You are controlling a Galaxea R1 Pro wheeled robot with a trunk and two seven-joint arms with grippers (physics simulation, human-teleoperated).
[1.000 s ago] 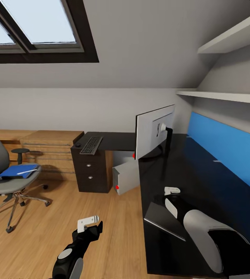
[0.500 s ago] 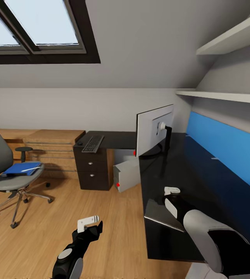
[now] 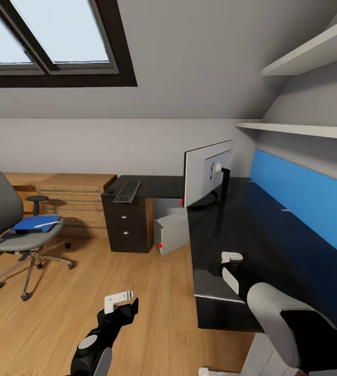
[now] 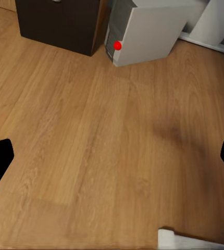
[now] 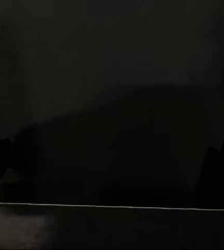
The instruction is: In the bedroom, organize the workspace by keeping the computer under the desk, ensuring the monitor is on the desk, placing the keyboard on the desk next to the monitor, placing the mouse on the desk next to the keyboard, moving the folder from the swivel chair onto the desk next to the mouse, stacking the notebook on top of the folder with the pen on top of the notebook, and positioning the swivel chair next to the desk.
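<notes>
Compared with the earlier head views, the whole scene has shifted: the swivel chair [image 3: 19, 230] now shows more fully and the desk's [image 3: 231, 245] near edge sits higher in the picture, consistent with camera motion, not with movement of the things. Desk as landmark: the monitor [image 3: 207, 175] stands on the glossy black top near the corner of the L, grey back toward the camera. The keyboard [image 3: 127, 191] lies on the far wing of the desk, above the dark drawers [image 3: 126, 224]. The computer [image 3: 172, 232] stands on the wood floor [image 3: 111, 271] in the angle of the desk, just beside the drawers, red dot facing outward; it also appears in the left wrist view [image 4: 143, 31]. The swivel chair stands well apart from the desk, carrying the blue folder [image 3: 34, 223] with the white pen [image 3: 45, 224] lying on top. Left hand [image 3: 119, 298] hangs over the floor, empty, fingers spread wide in the left wrist view. Right hand [image 3: 231, 260] hovers over the desk top near its front edge, empty; how far it is open cannot be told.
</notes>
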